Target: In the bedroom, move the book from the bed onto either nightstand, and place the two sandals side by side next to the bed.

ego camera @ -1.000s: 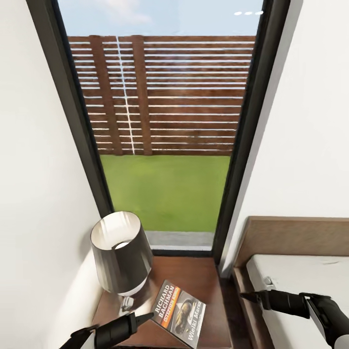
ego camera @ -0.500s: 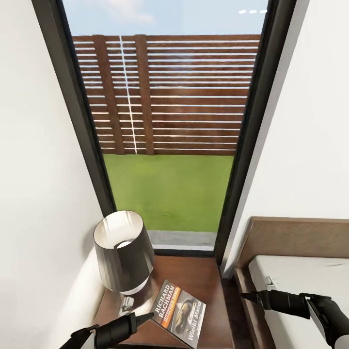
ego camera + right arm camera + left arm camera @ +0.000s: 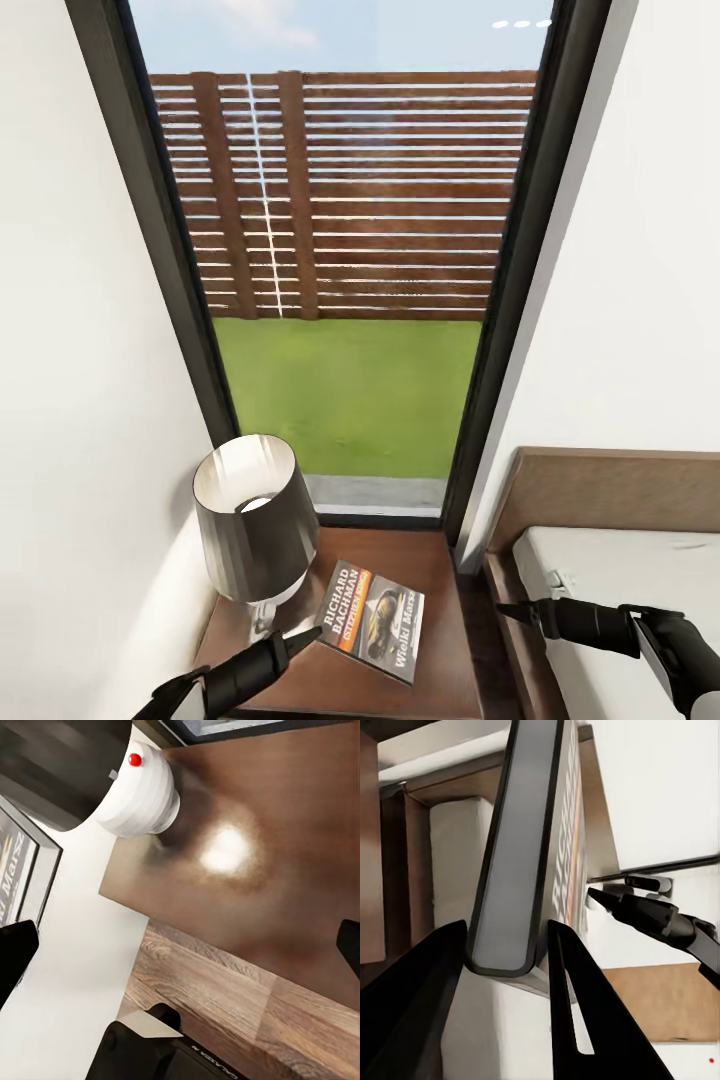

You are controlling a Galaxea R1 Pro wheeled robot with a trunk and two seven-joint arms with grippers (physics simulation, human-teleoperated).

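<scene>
- Bed [image 3: 620, 560]: cut off at the picture's right and lower edges.
- Nightstand [image 3: 440, 600]: front edge hidden under the left arm.
- Book [image 3: 375, 620]: near the nightstand's front edge, beside the lamp [image 3: 250, 520]; likely light, stiff and slick; best pinched at an edge.
- Left gripper [image 3: 305, 636]: straddles the book's edge; pinching or loose, cannot tell.
- Right gripper [image 3: 505, 610]: spread, empty.

Grey-shaded lamp [image 3: 250, 525] before fence [image 3: 340, 195] and lawn [image 3: 345, 395]

The book [image 3: 372, 620] cover, lower centre of the head view — "RICHARD BACHMAN" and "Wielki Marsz"; the orange band's line is too small to read.
</scene>
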